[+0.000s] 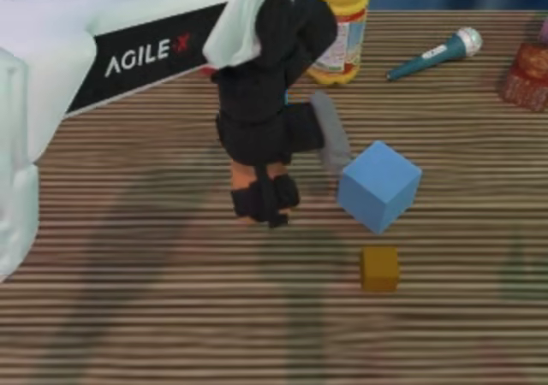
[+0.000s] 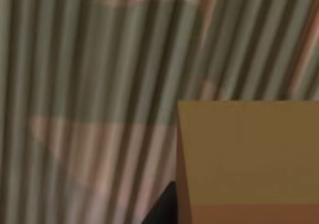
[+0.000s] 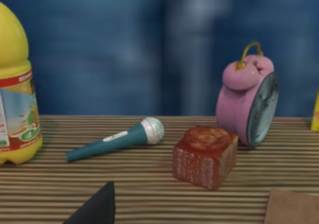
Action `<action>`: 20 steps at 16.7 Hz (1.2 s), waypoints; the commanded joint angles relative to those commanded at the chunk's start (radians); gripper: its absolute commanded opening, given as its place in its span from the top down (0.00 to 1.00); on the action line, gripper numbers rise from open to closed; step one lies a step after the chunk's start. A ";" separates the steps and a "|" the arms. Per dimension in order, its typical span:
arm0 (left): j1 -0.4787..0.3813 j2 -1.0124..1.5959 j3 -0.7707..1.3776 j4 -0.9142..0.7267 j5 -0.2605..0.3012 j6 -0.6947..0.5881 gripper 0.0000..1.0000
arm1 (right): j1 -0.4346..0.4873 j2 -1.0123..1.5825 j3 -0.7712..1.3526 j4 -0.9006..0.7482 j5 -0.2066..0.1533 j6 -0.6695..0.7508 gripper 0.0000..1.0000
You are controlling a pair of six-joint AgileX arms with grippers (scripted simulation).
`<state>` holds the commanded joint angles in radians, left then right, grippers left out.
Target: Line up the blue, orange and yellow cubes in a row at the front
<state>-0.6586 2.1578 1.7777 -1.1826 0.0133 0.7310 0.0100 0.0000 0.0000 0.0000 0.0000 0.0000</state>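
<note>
My left gripper (image 1: 261, 201) reaches down over the middle of the table and is shut on the orange cube (image 1: 247, 178), which shows between its black fingers. In the left wrist view the orange cube (image 2: 249, 154) fills the lower corner beside one dark finger (image 2: 164, 211). I cannot tell whether the cube rests on the table or is lifted. To its right stands the large light-blue cube (image 1: 379, 186). The small mustard-yellow cube (image 1: 379, 268) sits just in front of the blue one. My right arm is out of the top view. One dark right fingertip (image 3: 94, 206) shows, with nothing held.
A yellow bottle (image 1: 341, 26) stands at the back centre, and a teal microphone (image 1: 432, 54) lies to its right. A red-brown block (image 1: 527, 77) sits at the back right, with a pink alarm clock (image 3: 246, 102) behind it.
</note>
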 joint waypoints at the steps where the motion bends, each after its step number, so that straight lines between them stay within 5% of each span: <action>1: -0.039 -0.001 0.008 -0.009 0.000 0.012 1.00 | 0.000 0.000 0.000 0.000 0.000 0.000 0.00; 5: -0.143 -0.006 0.028 -0.032 0.001 0.042 1.00 | 0.000 0.000 0.000 0.000 0.000 0.000 0.00; 20: -0.150 0.068 -0.136 0.206 0.002 0.041 1.00 | 0.000 0.000 0.000 0.000 0.000 0.000 0.00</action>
<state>-0.8084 2.2255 1.6417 -0.9770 0.0153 0.7717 0.0100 0.0000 0.0000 0.0000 0.0000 0.0000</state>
